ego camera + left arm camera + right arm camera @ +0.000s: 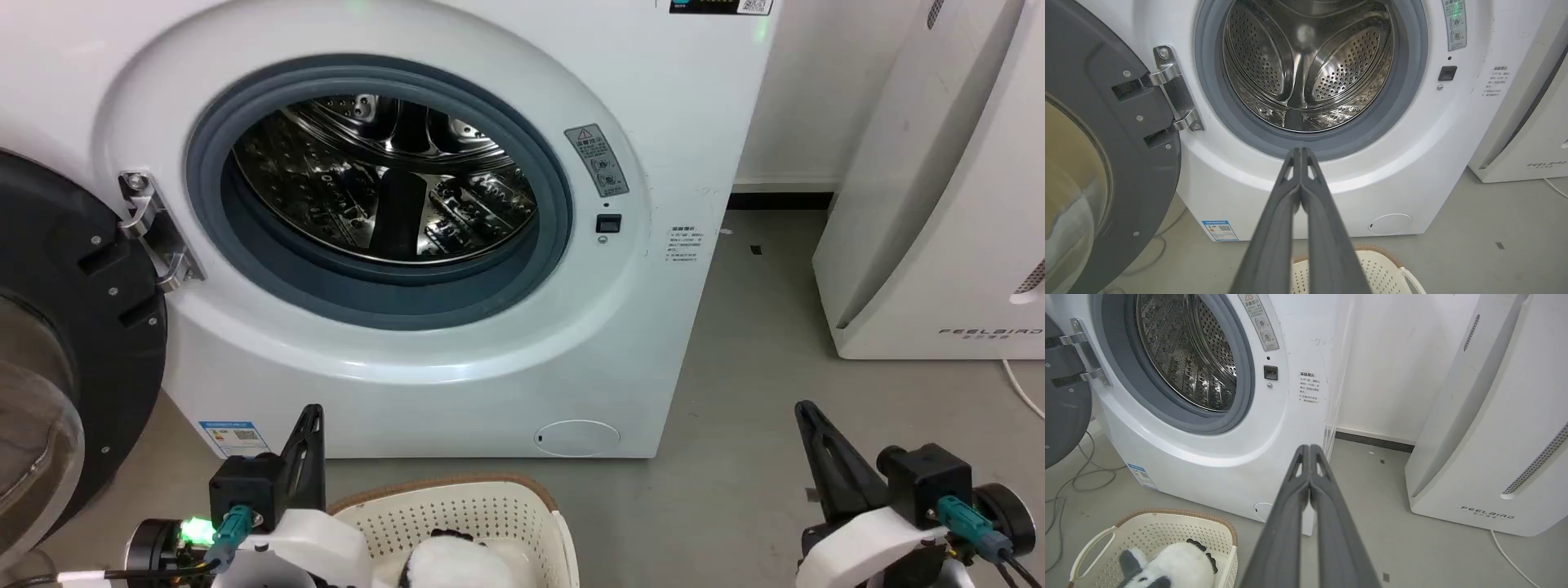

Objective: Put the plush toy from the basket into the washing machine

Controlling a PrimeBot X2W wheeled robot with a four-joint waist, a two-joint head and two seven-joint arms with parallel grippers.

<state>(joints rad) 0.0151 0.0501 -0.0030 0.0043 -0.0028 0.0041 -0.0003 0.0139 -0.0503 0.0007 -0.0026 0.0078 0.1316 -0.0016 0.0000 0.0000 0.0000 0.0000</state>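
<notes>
A: Since the dark round glass door point(49, 343) hangs swung wide on its hinge at the left, is the large white front-loading washing machine point(457, 359) ready for loading?

B: I judge so. The shiny steel drum point(384, 180) gapes behind the grey rubber seal point(384, 306), so the way in looks free.

A: And the left gripper point(1301, 152)?

B: Its two dark fingers are pressed together, holding nothing, just beside the left rim of the cream-white perforated plastic basket point(457, 510). That basket sits on the grey floor point(735, 343) close before the washer's front, probably to keep the lift short.

A: The toy?

B: The fluffy black-and-white panda plush toy point(1175, 565) lies in the basket, toward the end nearer the robot. Its body is white and rounded with black limbs, soft-looking and ungripped.

A: The right gripper point(1309, 448)?

B: Closed likewise and empty, above the floor between the washer and the plain white appliance point(939, 204).
</notes>
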